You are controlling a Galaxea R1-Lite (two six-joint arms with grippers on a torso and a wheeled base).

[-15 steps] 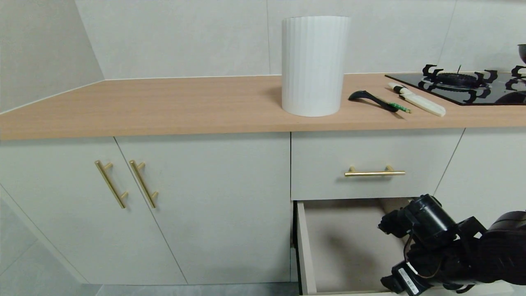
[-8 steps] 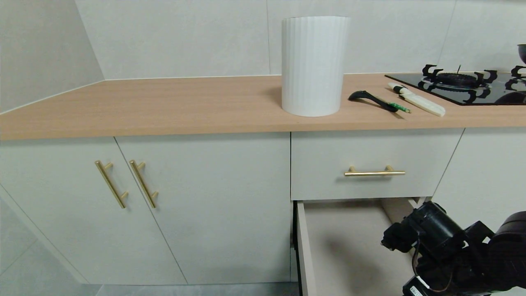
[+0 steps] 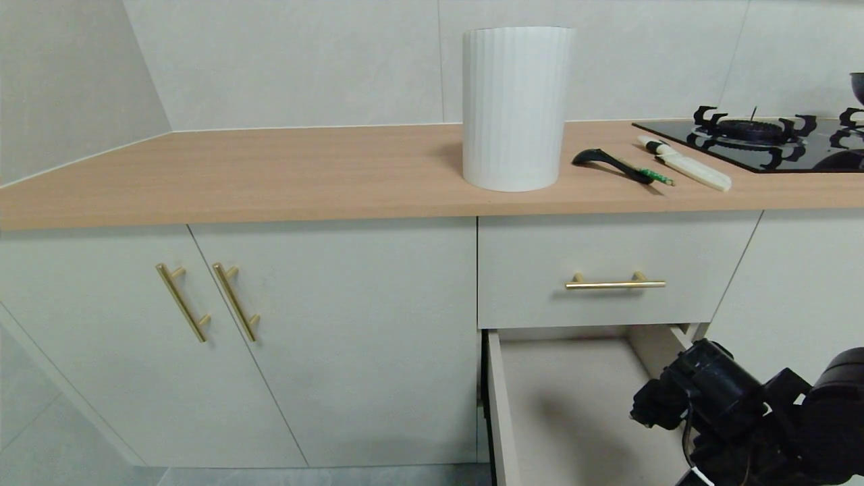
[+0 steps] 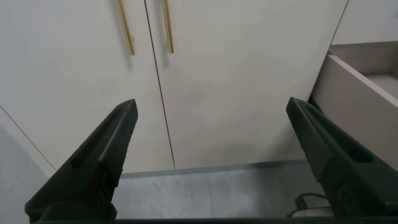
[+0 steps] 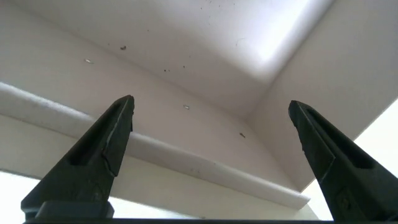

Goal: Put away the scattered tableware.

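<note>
Step in hand, by my reading: storage is being made ready, pickup not yet begun. Lower drawer (image 3: 503, 405) is standing pulled out w/ a bare floor, and right gripper (image 5: 210, 106) is hanging just over its inner corner, jaws spread wide, gripping nothing. Left gripper (image 4: 211, 106) is likewise gaping wide and unloaded, hanging low in front of the cupboard doors (image 4: 205, 81), beside the drawer's side wall. Tableware is sitting well apart from both, up on the worktop (image 3: 270, 169): black ladle (image 3: 611, 164) just right of the white ribbed canister (image 3: 516, 108), and a white utensil (image 3: 685, 164) lying beside it, near the hob (image 3: 749, 138). Ladle's long axis is running diagonally along the counter, bowl end pointing toward the canister, green handle tip pointing toward the front edge and the hob side; white utensil is lying roughly parallel. Next move prob. calls for raising the right arm clear of the upper drawer (image 3: 607, 270), then coming down w/ jaws set crosswise to a handle.
</note>
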